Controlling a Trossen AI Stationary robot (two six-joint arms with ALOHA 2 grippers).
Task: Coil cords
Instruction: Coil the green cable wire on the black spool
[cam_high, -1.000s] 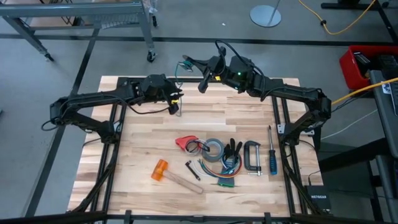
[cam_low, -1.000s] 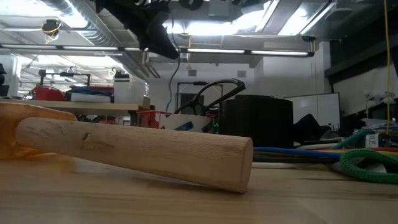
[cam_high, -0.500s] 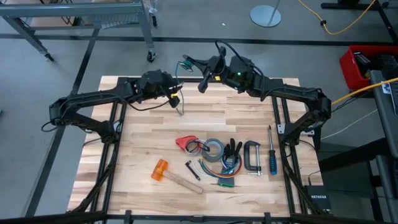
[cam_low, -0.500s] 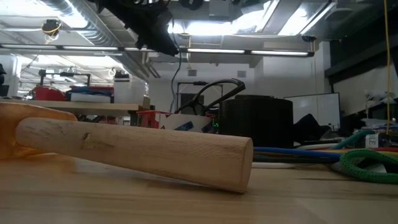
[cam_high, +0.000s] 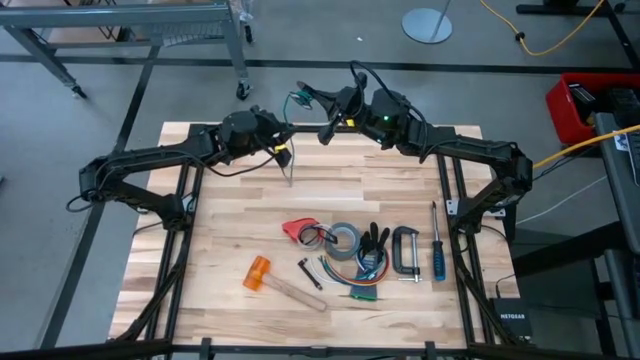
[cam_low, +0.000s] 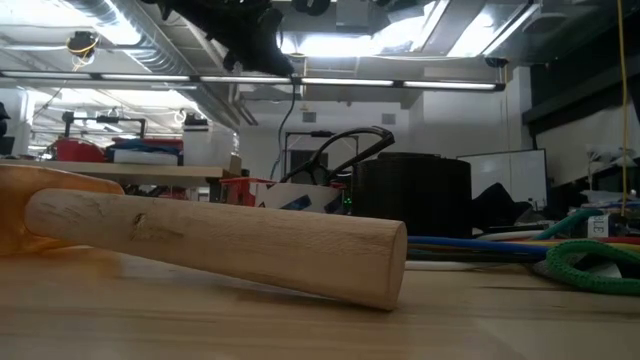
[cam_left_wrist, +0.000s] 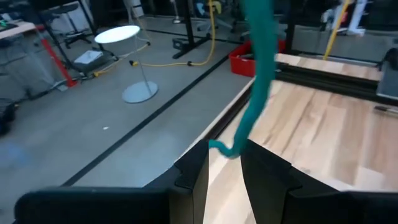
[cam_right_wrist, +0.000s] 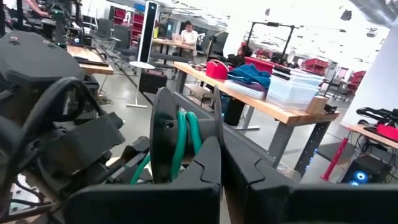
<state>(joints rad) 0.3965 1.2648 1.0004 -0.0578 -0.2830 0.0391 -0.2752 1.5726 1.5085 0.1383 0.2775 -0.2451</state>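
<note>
A thin cord, pale grey-green in the high view and teal-green in the wrist views, runs between my two grippers above the table's far edge. My right gripper (cam_high: 318, 102) (cam_right_wrist: 222, 163) is shut on its wound part (cam_high: 298, 101) (cam_right_wrist: 181, 140). My left gripper (cam_high: 284, 152) (cam_left_wrist: 224, 177) is part open around the straight run (cam_left_wrist: 252, 106). A narrow loop (cam_high: 291, 177) hangs below it. Both grippers are well above the wood. Whether the loop reaches the table does not show. My left gripper has the cord's straight run (cam_left_wrist: 229, 149) between its two fingers, which lie across it. The cord rises from the fingers toward my right gripper, and the narrow loop hangs below. My right gripper pinches a thin dark rim (cam_right_wrist: 217, 127) at one side of the green loops. The loops stand upright beyond the fingers, lifted clear of the table.
On the near half of the table lie a hammer (cam_high: 272, 280) (cam_low: 220, 240), a red tool (cam_high: 297, 229), a tape roll (cam_high: 346, 240), pliers (cam_high: 376, 240), a clamp (cam_high: 405, 250), a screwdriver (cam_high: 437, 252) and multi-coloured wires (cam_high: 360, 288). The bare wood (cam_high: 240, 210) lies under the left arm.
My left gripper has gone toward the table's far edge and closer to my right gripper, keeping the cord. The part of the cord below it, looped at first, still hangs as a narrow loop. My right gripper has kept still.
</note>
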